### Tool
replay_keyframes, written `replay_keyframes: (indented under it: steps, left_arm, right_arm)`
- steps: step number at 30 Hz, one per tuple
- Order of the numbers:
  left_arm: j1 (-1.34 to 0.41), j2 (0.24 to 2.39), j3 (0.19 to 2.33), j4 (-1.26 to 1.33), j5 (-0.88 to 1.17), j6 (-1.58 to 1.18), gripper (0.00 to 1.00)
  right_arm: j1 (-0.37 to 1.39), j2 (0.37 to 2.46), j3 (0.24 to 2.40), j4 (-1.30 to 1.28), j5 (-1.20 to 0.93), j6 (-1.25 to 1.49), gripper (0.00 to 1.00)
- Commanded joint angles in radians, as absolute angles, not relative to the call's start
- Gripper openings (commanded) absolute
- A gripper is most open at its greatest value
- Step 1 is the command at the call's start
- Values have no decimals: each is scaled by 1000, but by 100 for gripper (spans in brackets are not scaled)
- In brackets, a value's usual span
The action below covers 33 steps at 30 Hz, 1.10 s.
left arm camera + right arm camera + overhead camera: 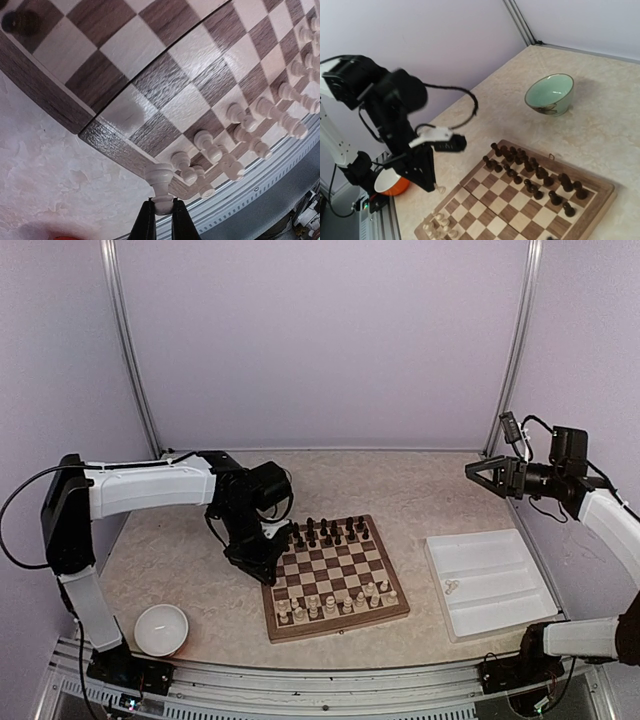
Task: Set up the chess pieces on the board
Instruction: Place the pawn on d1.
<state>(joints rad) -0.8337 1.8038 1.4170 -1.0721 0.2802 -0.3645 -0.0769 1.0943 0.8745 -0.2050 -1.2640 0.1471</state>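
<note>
The board (393, 612) lies mid-table, with dark chessmen (330, 532) along its far rows and cream chess pieces (335, 604) along its near rows. My left gripper (163, 207) is shut on the head of one cream piece (161, 176), whose base points down over the board's brown border (107, 141) near the cream corner. From above, that left gripper (266, 575) hangs at the board's left edge. My right gripper (478, 476) is raised at the far right, open and holding nothing. The right wrist view shows the held piece (439, 188) just off the board's left rim.
A white tray (500, 612) sits right of the board with two small pale pieces (452, 587) in it. A white and orange bowl (161, 630) stands near the front left. A green bowl (550, 94) stands beyond the board. Cream pieces (240, 137) crowd the squares beside the held piece.
</note>
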Motion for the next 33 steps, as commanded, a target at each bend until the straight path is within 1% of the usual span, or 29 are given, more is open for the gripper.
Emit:
replay_keyframes:
  steps: [1,13,16,24,33]
  left_arm:
    - [-835,1847,1408,-1123,295,-329,3]
    - [-838,1981,1504,-1115,301,-299,5]
    - [-846,2007,1538,-1117,301,-295,7]
    - [-865,2048,1594,-1118,288,-293,26]
    - [-931,1983,1633,-1103,121,-327,35]
  right_arm:
    - [-89,1058,846,-216,-1284,122,55]
    - [-88,1042,836,-233,-1291,97,56]
    - [-89,1041,835,-235,-1293,94,56]
    - [-89,1043,833,-238,-1296,86,56]
    - [-89,1049,830,-229,-1304,99,56]
